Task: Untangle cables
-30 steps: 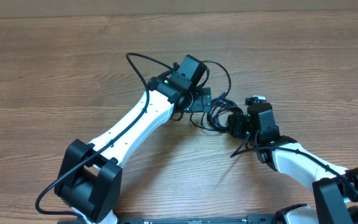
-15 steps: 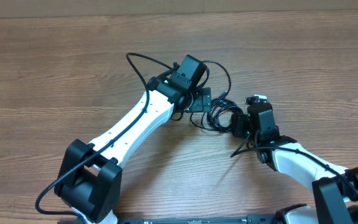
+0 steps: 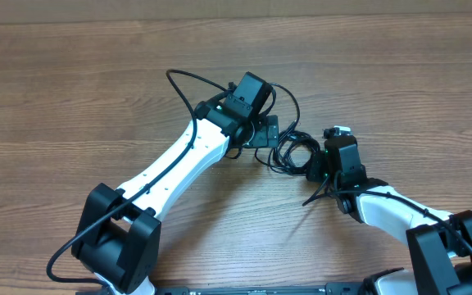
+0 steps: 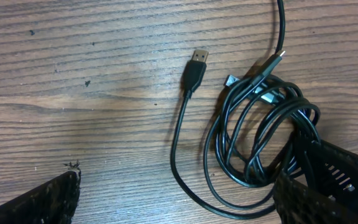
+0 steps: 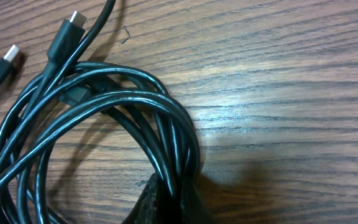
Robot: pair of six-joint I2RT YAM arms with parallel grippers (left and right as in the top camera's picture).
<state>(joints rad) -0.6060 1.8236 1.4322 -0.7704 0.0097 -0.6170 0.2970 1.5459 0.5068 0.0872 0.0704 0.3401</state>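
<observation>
Cables (image 3: 289,150), thin and black, lie in a loose tangled coil on my wooden table (image 3: 64,74), between my two arms near the middle of the overhead view.

My left gripper (image 3: 262,131) hangs just beside the coil's left edge with its jaws spread wide and nothing between them. In its wrist view the two dark fingertips sit at the bottom corners, and the coil (image 4: 260,137) lies toward the right one.

One strand runs out of the coil to a flat USB plug (image 4: 196,62) with a silver tip, lying on bare wood to the left. A slimmer plug (image 4: 275,62) rests on the coil's upper edge.

My right gripper (image 3: 314,164) is at the coil's right side, clenched on several strands (the wrist view shows glossy loops (image 5: 104,118) running down into its dark fingertips (image 5: 166,202) at the bottom edge).
</observation>
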